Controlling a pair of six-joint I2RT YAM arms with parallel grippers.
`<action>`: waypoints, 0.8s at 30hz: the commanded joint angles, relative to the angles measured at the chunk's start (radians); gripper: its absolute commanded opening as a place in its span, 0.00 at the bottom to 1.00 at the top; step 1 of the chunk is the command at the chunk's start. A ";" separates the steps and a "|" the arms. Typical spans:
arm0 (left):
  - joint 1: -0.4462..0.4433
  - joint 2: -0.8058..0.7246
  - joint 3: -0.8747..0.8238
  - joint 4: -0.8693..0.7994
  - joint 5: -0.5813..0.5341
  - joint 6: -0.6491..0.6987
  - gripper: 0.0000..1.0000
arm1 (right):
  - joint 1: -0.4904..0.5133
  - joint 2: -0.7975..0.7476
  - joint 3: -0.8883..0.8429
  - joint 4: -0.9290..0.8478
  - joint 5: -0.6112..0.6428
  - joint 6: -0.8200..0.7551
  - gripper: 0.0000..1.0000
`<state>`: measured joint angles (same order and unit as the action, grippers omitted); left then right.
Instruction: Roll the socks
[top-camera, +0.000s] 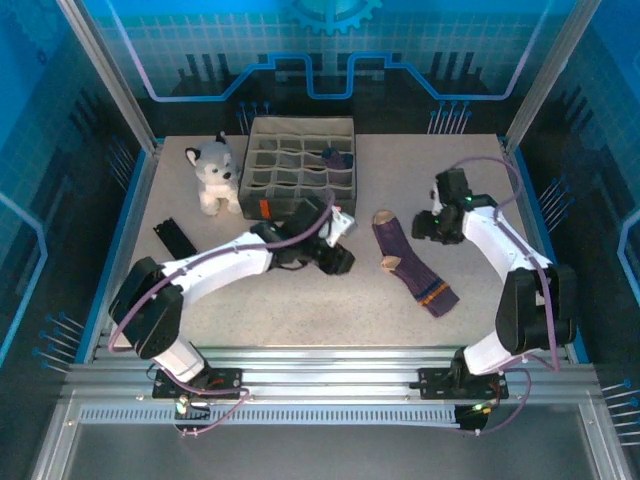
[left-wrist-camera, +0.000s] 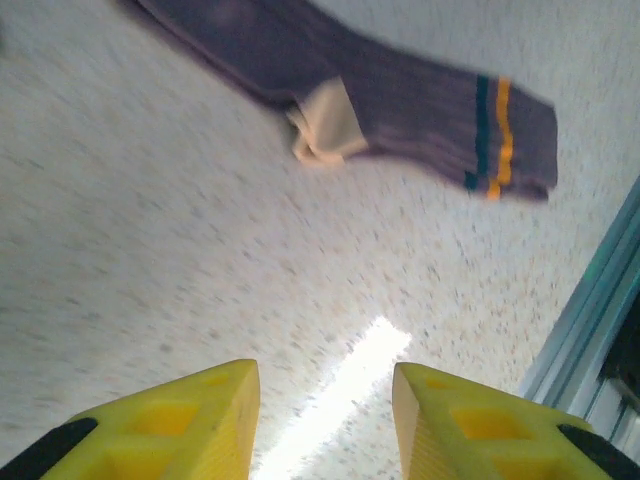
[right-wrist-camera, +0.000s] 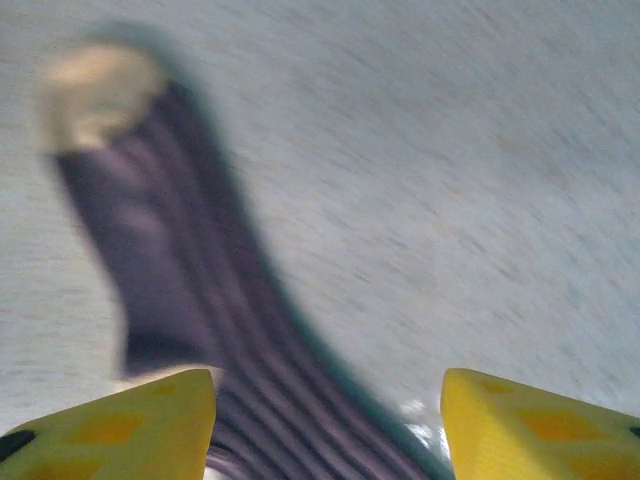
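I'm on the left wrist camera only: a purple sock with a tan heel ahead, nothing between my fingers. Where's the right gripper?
Observer: The right gripper is just right of the sock's toe half, jaws open.
Operator: Is it holding anything?
Observer: No. Its wrist view shows the sock lying on the table under the gap between its fingers.
Operator: Is the sock rolled at the end I can't see?
Observer: No, it lies flat at full length, tan toe toward the back, striped cuff toward the near edge.
Operator: What's behind my arm?
Observer: An organizer at the back edge, with a husky on its left.
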<state>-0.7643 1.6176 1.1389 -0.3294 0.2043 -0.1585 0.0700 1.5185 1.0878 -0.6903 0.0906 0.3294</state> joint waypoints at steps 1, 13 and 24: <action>-0.076 0.064 0.008 0.096 -0.063 -0.144 0.40 | -0.071 -0.039 -0.068 -0.057 -0.007 0.027 0.63; -0.231 0.369 0.191 0.211 -0.041 -0.392 0.29 | -0.105 -0.026 -0.245 -0.008 -0.086 0.091 0.65; -0.185 0.587 0.393 0.196 0.000 -0.381 0.27 | -0.084 0.012 -0.280 0.009 -0.088 0.093 0.64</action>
<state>-0.9752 2.1624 1.4826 -0.1322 0.1741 -0.5259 -0.0250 1.5135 0.8154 -0.6788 0.0212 0.4034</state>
